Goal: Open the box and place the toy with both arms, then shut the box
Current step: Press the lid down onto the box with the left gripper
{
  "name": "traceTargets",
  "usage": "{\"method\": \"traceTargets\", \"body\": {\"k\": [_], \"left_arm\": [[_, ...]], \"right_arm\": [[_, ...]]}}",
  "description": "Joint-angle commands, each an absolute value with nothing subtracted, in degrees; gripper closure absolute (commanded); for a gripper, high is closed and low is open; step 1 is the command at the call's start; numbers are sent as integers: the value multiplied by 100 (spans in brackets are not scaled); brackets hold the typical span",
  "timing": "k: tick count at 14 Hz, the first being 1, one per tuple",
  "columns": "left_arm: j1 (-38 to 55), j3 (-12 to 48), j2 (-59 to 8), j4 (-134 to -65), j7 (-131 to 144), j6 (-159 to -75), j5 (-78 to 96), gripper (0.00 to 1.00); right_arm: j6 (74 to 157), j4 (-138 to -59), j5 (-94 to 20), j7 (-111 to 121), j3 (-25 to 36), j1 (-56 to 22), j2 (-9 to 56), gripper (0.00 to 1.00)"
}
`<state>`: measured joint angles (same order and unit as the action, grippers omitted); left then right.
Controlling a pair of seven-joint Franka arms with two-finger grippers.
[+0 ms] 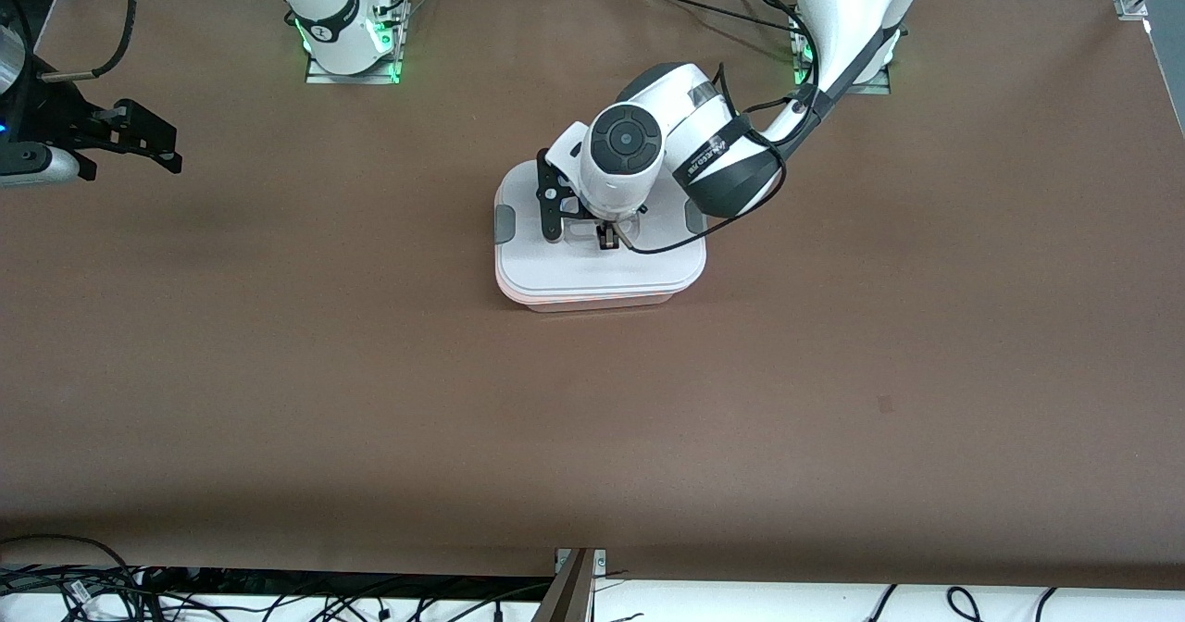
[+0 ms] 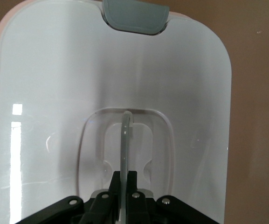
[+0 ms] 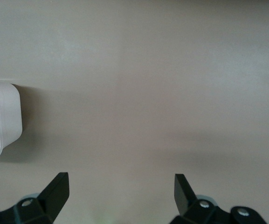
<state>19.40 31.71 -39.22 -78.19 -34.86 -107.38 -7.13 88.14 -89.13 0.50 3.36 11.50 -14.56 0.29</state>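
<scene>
A: Position of box [image 1: 600, 270]?
B: Near middle of brown counter [image 1: 833, 372], toward the edge along the robots' bases; white lid [image 2: 55, 93] seated on pale pink base, grey clips [image 1: 505, 224] at both ends.

A: Left gripper [image 1: 608, 238]?
B: Down on the lid's centre; fingers [image 2: 131, 186] pressed together, pinching the thin upright handle [image 2: 125, 140] in the recess.

A: Right gripper [image 1: 139, 136]?
B: Waiting in the air over the counter's edge at the right arm's end, well apart from box; fingers [image 3: 55, 191] spread wide, holding nothing.

A: Toy?
B: Not visible in any view.
</scene>
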Motion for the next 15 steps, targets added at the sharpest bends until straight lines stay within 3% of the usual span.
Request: {"method": "traceTargets", "body": {"k": [1, 15], "left_arm": [[1986, 3146, -3973, -7840, -3366, -10881, -914, 100], [1995, 3138, -3973, -7840, -3015, -10969, -888, 100]], "right_arm": [[8807, -8807, 132, 325, 1116, -1433, 62, 0], [8807, -8763, 132, 334, 1125, -1415, 70, 0]]}}
